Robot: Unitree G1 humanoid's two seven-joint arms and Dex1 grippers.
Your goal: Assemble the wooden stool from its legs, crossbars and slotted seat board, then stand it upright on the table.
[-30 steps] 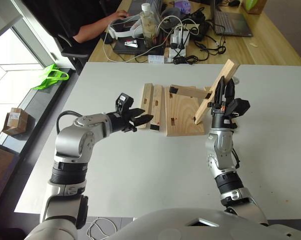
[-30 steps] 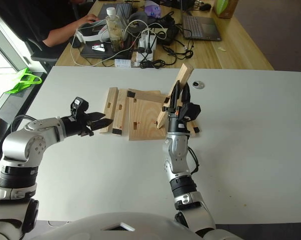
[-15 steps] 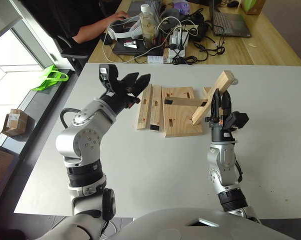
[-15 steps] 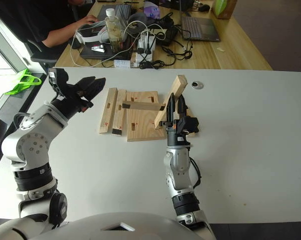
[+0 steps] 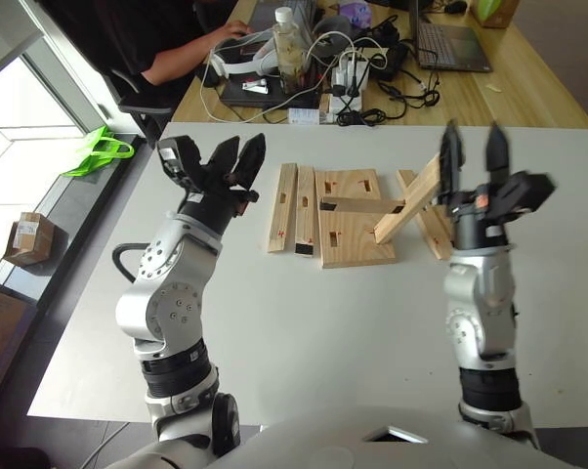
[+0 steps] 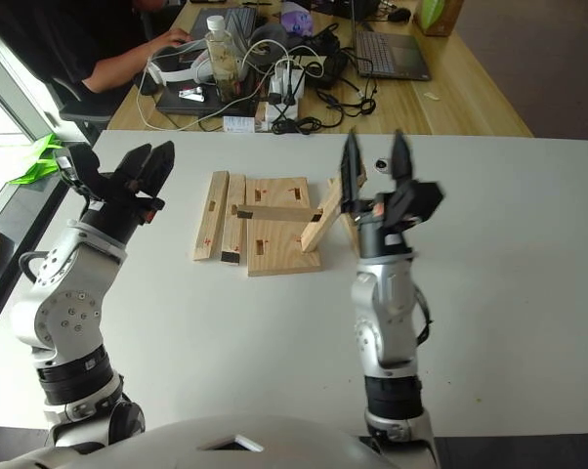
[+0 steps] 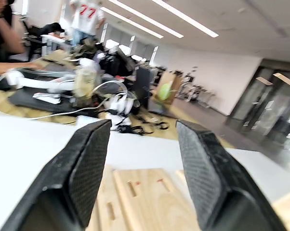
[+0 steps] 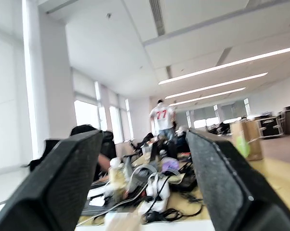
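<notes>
With both arms' jaws about half open and empty above the tabletop (image 5: 304, 322), the stiff, light-looking wooden pieces are seen lying mid-table, one leg (image 5: 408, 205) propped aslant on the slotted seat board (image 5: 353, 230) and judged best gripped across its narrow faces near mid-length.

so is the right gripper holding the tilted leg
No, the right gripper is open and empty, with the tilted leg outside its jaws.

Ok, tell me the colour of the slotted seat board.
Seat board: pale wood, left eye view.
</notes>
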